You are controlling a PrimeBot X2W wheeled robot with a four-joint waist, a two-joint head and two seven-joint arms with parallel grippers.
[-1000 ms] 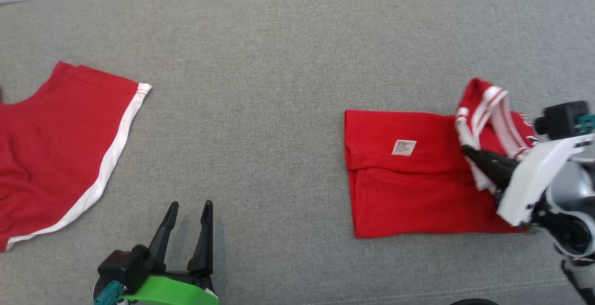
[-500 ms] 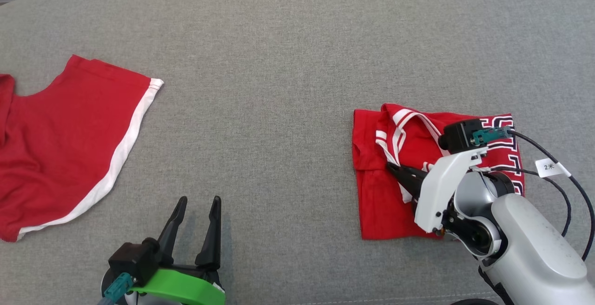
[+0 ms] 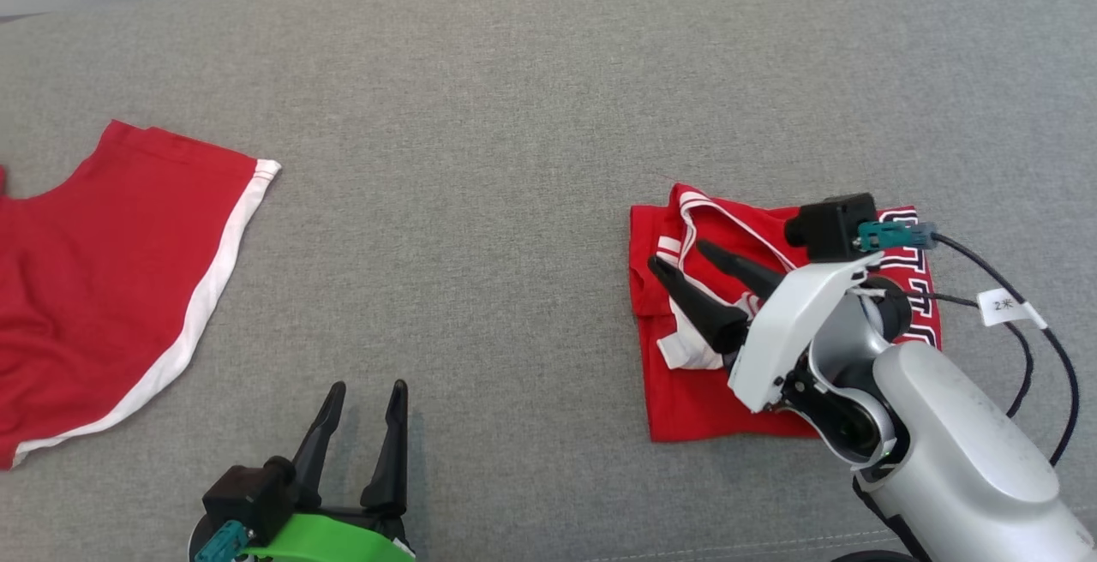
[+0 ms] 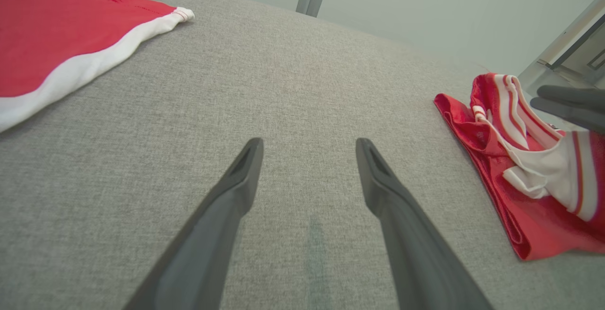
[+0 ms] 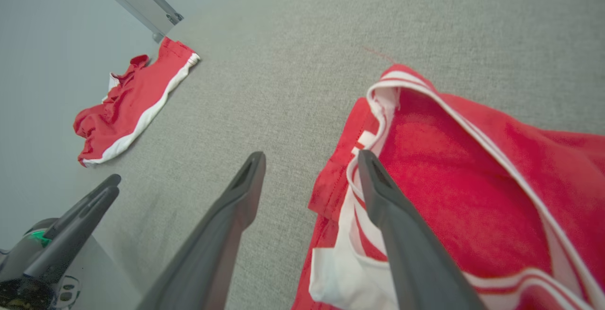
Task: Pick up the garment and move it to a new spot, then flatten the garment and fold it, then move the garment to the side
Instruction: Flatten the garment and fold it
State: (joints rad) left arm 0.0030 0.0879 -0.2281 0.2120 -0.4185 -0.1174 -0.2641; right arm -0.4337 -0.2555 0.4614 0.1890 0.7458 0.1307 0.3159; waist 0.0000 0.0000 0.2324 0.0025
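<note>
Red white-trimmed jersey garment point(image 3: 686, 395) lies folded at right on the grey fabric surface point(image 3: 514, 202); right pincer point(image 3: 679, 254) wide, empty above it. Folding seems done; next, grip all layers, shift aside.

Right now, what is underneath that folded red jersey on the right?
Grey upholstery surrounds the folded red jersey, so it lies on that. Anything between is covered by the cloth.

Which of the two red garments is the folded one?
The garment on the robot's right, under the open right gripper: it is doubled into a compact rectangle. The other garment, on the left, lies spread out.
</note>
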